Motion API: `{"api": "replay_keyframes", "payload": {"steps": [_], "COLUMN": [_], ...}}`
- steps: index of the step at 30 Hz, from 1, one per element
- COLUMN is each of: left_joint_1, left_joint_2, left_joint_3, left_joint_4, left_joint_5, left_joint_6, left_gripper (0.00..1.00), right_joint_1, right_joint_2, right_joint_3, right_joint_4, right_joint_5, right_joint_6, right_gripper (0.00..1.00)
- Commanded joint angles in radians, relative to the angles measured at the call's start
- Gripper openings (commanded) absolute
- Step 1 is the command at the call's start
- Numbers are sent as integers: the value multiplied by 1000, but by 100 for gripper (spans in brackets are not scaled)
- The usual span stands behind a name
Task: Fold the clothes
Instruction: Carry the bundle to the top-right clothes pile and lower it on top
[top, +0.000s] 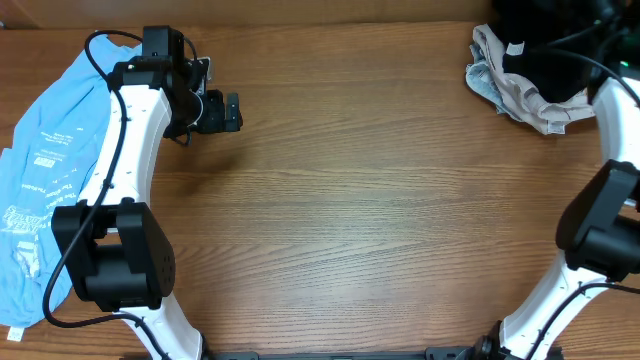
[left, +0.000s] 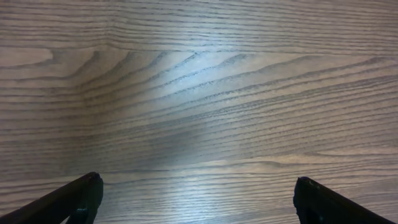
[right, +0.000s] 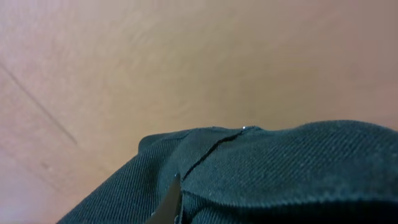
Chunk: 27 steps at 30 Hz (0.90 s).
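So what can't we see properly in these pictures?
- Right gripper: closed, but hard to see; black cloth covers the lower part of the right wrist view and hides much of the fingers.
- Blue shirt: overhead, cut off by the left edge, partly hidden by the left arm; print too small to read.
- Beige cloth: overhead, crumpled, partly covered by the black cloth.

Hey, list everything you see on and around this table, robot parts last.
black garment: one, black, in the pile at the table's far right corner
beige garment: one, beige, same pile, around the black one
light blue garment: one, light blue with white print, left edge
table: one, brown wood
left gripper: one, black, open above bare wood, far left
right arm: one, white and black, reaching into the pile; gripper closed on the black garment
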<state>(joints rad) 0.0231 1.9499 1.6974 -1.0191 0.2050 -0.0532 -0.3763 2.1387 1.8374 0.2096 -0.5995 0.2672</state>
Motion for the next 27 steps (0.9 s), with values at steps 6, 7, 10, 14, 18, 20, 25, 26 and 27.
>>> {"api": "replay_keyframes", "payload": {"steps": [6, 7, 10, 14, 18, 20, 25, 26, 27], "left_joint_1": [-5, -5, -5, -5, -5, -5, -5, -5, -5], "left_joint_2": [6, 6, 6, 6, 6, 6, 6, 6, 6], "left_joint_3": [-5, -5, -5, -5, -5, -5, -5, -5, -5], "left_joint_4": [14, 13, 14, 18, 40, 52, 63, 63, 64], "left_joint_5": [2, 2, 2, 2, 2, 3, 5, 5, 5], "left_joint_6": [-8, -15, -28, -31, -32, -37, -40, -40, -40], "left_gripper": [100, 100, 100, 100, 100, 100, 100, 100, 100], "right_joint_1": [-12, -13, -20, -65, -141, -183, -247, -251, -253], "right_joint_2": [14, 29, 67, 91, 89, 89, 89, 89, 88], "right_joint_3": [31, 31, 31, 31, 31, 31, 31, 31, 31], "right_joint_4": [24, 20, 1, -124, -278, -372, -543, -560, -578], "right_joint_5": [-32, -31, -31, -31, -47, -101, -141, -164, -192], "right_joint_6": [-66, -70, -90, -120, -161, -193, -200, -212, -223], "right_gripper": [4, 4, 4, 4, 4, 4, 41, 61, 82]}}
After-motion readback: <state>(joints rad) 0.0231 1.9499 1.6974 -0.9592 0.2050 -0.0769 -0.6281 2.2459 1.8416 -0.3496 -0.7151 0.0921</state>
